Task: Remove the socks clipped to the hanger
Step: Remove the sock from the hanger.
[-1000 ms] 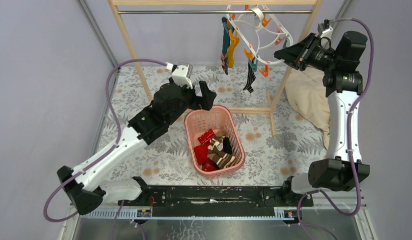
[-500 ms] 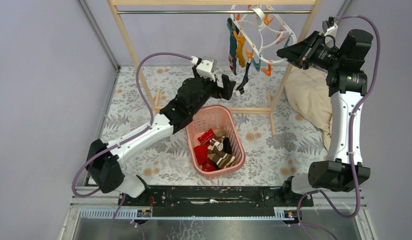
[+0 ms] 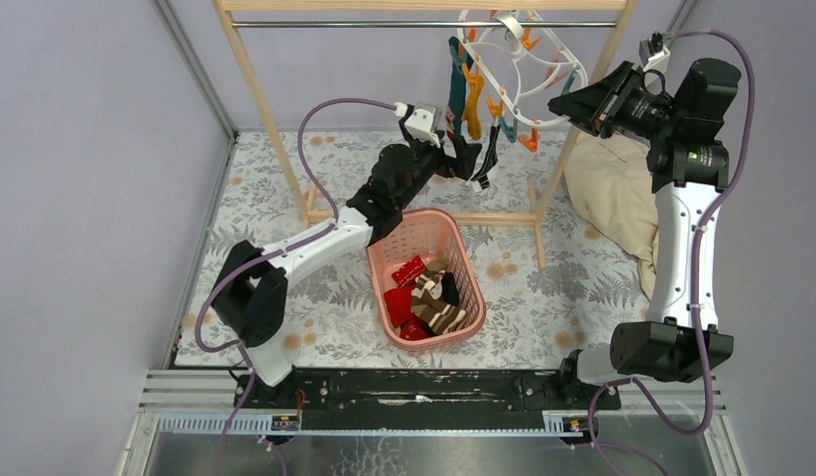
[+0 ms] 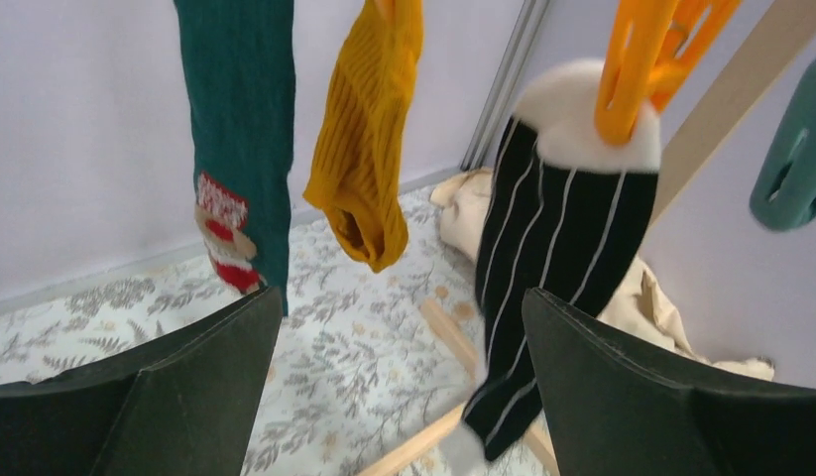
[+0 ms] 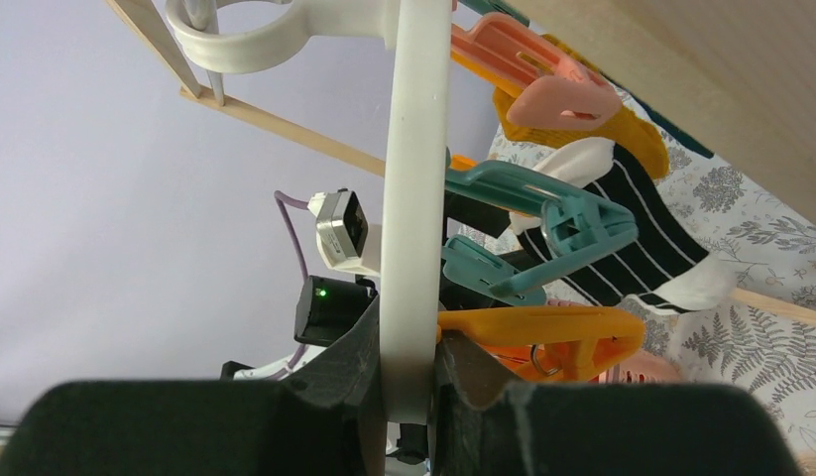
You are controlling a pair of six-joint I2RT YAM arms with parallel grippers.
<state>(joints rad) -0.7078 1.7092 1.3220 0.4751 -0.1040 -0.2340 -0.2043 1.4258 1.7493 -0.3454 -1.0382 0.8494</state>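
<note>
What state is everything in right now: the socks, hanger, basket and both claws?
Hanger: hooked on rail, rim gripped.
Black striped sock: clipped.
Mustard sock: clipped.
Teal sock: hanging on hanger.
Basket: holds loose socks.
Left gripper: open, empty.
Right gripper: shut on hanger.

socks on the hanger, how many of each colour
dark teal sock: 1
mustard sock: 1
black striped sock: 1
total on the hanger: 3
</note>
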